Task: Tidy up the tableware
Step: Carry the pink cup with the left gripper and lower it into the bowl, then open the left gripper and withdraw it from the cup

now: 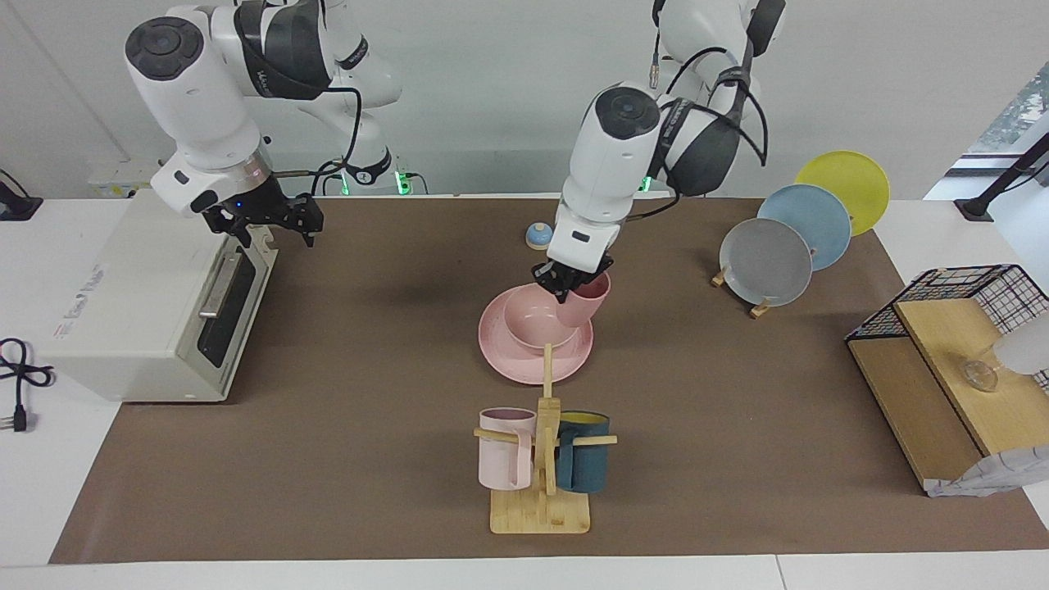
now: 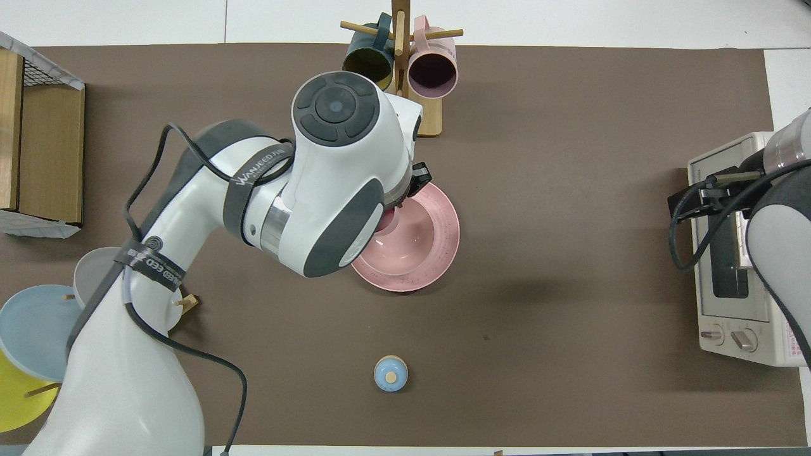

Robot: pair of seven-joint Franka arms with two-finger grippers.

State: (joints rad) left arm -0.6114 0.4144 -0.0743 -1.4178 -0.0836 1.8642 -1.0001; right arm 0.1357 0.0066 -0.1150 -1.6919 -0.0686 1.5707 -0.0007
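Facing view shows the left gripper (image 1: pixel 568 288) with its fingers closed on the rim of the pink cup (image 1: pixel 587 305), held tilted over the pink bowl (image 1: pixel 537 319), which sits on the pink plate (image 1: pixel 533 336) mid-table. Best to straighten the cup and lower it slowly into the bowl. Watch the mug rack (image 1: pixel 542 447) just beside the plate. The right gripper (image 1: pixel 266 221) waits, fingers apart, over the toaster oven (image 1: pixel 147 311).

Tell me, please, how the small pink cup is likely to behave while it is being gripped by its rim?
The pink cup looks rigid and matte, so probably not slippery. The left hand pinches only one side of its rim and it hangs tilted over the pink bowl, so it may swing. Being tapered and handleless, it could roll if dropped.
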